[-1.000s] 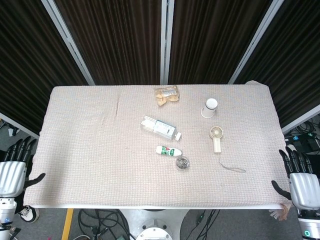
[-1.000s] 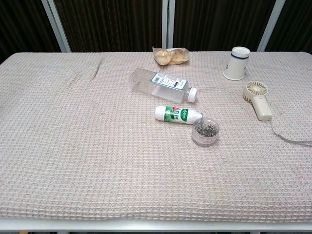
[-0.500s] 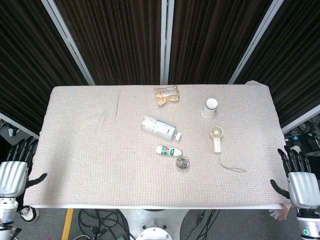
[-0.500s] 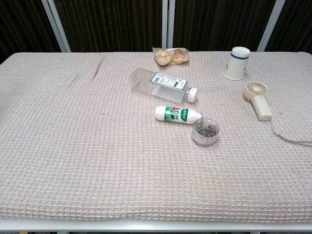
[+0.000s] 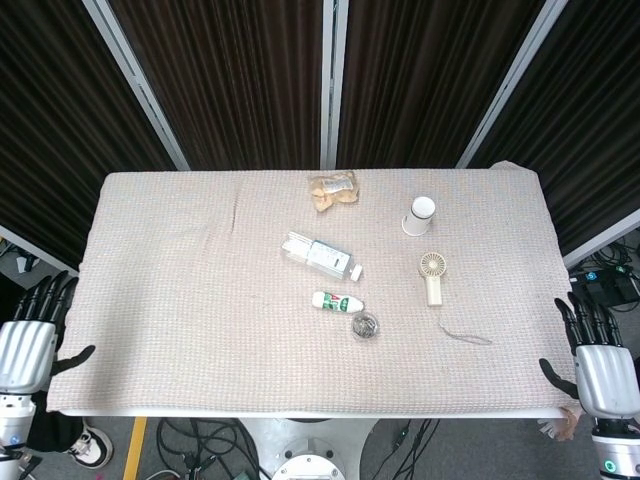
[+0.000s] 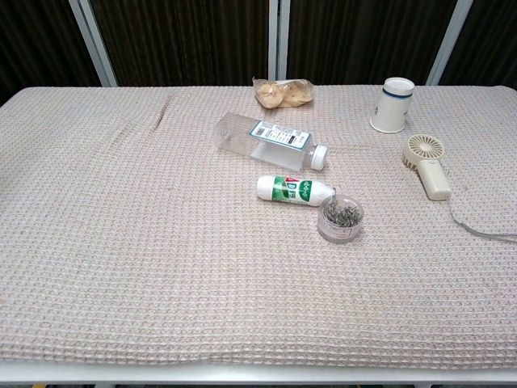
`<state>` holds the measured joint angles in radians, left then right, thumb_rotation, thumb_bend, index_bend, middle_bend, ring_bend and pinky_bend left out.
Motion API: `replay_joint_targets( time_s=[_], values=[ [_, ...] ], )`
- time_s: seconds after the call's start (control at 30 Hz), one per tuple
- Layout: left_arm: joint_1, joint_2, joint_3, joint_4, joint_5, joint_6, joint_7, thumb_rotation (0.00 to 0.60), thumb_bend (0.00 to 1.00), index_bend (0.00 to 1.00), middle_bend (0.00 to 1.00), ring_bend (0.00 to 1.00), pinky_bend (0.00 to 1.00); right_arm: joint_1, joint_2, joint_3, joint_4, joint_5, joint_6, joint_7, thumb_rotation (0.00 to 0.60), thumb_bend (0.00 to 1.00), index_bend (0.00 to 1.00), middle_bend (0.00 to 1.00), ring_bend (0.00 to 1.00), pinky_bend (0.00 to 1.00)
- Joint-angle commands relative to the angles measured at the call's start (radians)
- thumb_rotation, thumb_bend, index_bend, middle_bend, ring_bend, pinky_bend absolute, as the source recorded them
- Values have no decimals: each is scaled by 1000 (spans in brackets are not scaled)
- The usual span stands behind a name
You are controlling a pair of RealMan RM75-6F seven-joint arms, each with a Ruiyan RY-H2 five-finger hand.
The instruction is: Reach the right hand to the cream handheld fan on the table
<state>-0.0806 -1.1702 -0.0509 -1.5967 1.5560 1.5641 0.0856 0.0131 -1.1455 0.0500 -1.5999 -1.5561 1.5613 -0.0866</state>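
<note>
— Right hand (image 5: 603,372): where is it?
— Off the worktop's (image 5: 180,300) near right corner, fingers spread, holding nothing. The left hand (image 5: 28,345) sits the same way off the near left corner, spread and empty. Only the head view shows either.
— And the cream handheld fan (image 5: 433,276)?
— Lying flat toward the right edge, head pointing to the far edge, its thin cord (image 5: 462,334) trailing toward the near right corner. A white cup (image 5: 420,215) stands just beyond it.
— Room to move?
— Bare cloth lies between the fan and the right edge. Toward the middle lie a clear bottle (image 5: 321,255), a small green-labelled bottle (image 5: 337,301) and a round clear tub (image 5: 365,326); a snack bag (image 5: 333,189) sits at the far edge.
— Any readable writing?
— The labels are too small to read.
</note>
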Motion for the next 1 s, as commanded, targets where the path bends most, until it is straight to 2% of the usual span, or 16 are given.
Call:
replay_joint_targets(
  time_s=[0.03, 0.13, 0.2, 0.37, 0.43, 0.53, 0.6, 0.7, 0.73, 0.8, 0.87, 1.0],
  values=[
    [4, -10, 5, 7, 0, 2, -5, 600, 31, 37, 0, 0, 127, 7, 4, 3, -4, 7, -13, -1, 600, 148, 0, 0, 0, 0],
    [4, -17, 5, 19, -3, -1, -8, 600, 32, 37, 0, 0, 127, 18, 5, 7, -8, 17, -32, -18, 600, 164, 0, 0, 0, 0],
    [3, -18, 4, 24, -8, -5, -11, 600, 32, 37, 0, 0, 127, 25, -1, 12, -6, 21, -39, -24, 600, 233, 0, 0, 0, 0],
    [-2, -12, 1, 28, -6, -9, -12, 600, 32, 38, 0, 0, 127, 51, -14, 21, -4, 36, -79, -55, 600, 920, 0, 0, 0, 0],
    [-2, -8, 0, 26, -6, -7, -13, 600, 32, 37, 0, 0, 127, 68, -17, 25, -13, 51, -111, -84, 600, 999, 0, 9, 0, 0],
    [1, -9, 0, 26, -9, -6, -17, 600, 33, 37, 0, 0, 127, 94, -23, 31, -36, 73, -155, -124, 600, 1000, 0, 93, 12, 46],
    [2, -12, 2, 30, -12, -8, -20, 600, 32, 37, 0, 0, 127, 113, -35, 38, -43, 85, -179, -155, 600, 1000, 0, 171, 107, 191],
    [1, -16, 3, 39, -16, -13, -25, 600, 32, 37, 0, 0, 127, 140, -68, 50, -27, 91, -197, -204, 600, 1000, 0, 300, 406, 483],
    [1, -17, 3, 41, -17, -14, -27, 600, 32, 37, 0, 0, 127, 148, -79, 53, -20, 95, -203, -222, 600, 1000, 0, 364, 475, 539],
    [0, -20, 1, 48, -20, -17, -34, 600, 32, 37, 0, 0, 127, 168, -97, 56, -22, 119, -240, -251, 600, 1000, 0, 587, 635, 656],
    [-1, -20, 0, 53, -23, -19, -38, 600, 32, 37, 0, 0, 127, 188, -107, 59, -29, 146, -278, -271, 600, 1000, 0, 725, 734, 726],
    [-1, -24, -1, 65, -30, -23, -50, 600, 32, 37, 0, 0, 127, 231, -149, 77, -13, 210, -345, -306, 600, 1000, 0, 833, 797, 760]
  ],
)
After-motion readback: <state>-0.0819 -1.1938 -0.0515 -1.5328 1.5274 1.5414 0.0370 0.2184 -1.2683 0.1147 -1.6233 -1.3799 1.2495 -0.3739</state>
